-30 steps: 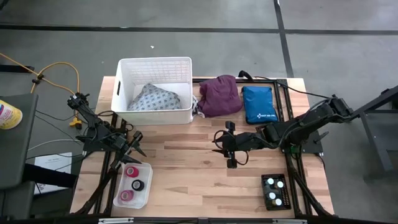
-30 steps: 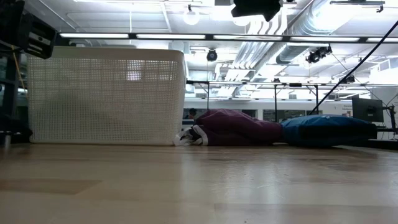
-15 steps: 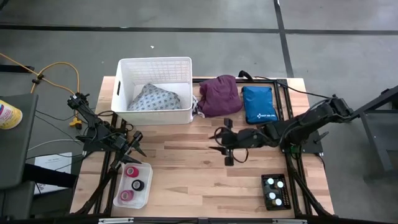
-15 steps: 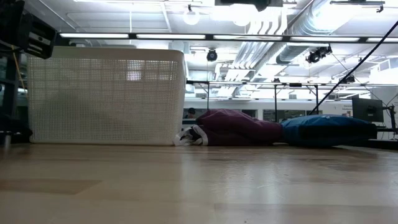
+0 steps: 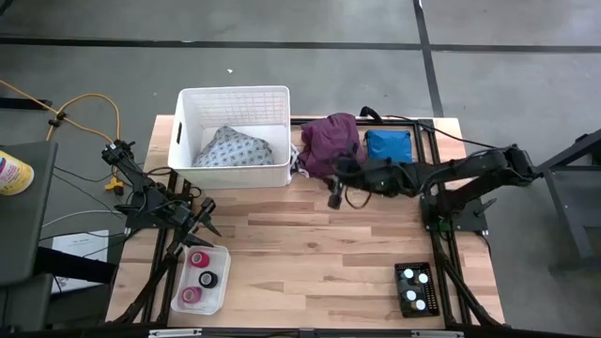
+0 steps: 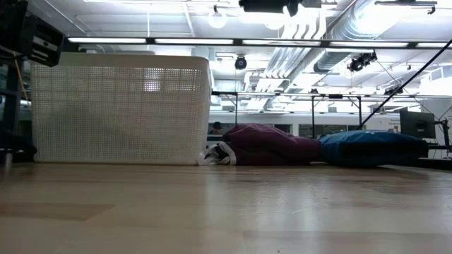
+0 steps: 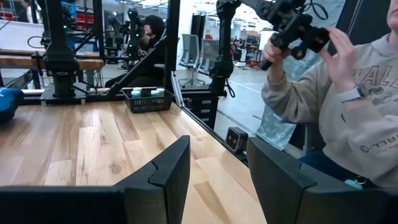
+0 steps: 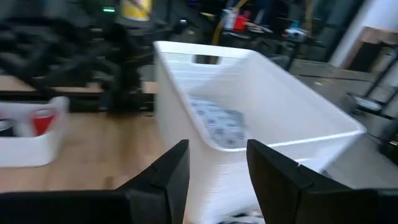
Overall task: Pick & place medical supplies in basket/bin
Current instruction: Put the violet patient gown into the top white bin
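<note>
High view: right gripper [image 5: 335, 192] sits at the near edge of the purple garment [image 5: 331, 143], just beside the basket [image 5: 233, 98], w/ the grey dotted garment [image 5: 231, 148] already inside. Left gripper [image 5: 202, 218] waits near the tape-roll tray [image 5: 200, 279], fingers apart, empty. Vials rack [image 5: 414, 288] at the near right corner.

Low view: purple garment lies slumped betw. basket wall and blue pouch [image 6: 371, 147]; gripper barely shows up top.

Left wrist view: fingers parted, holding nothing; a person stands beyond the table.

Right wrist view: fingers [image 8: 168, 177] parted, nothing betw. them, basket ahead. Cloth under them probably hidden. I'd drop straight down, pinch a thick fold mid-garment, lift clear of the rim before swinging over
</note>
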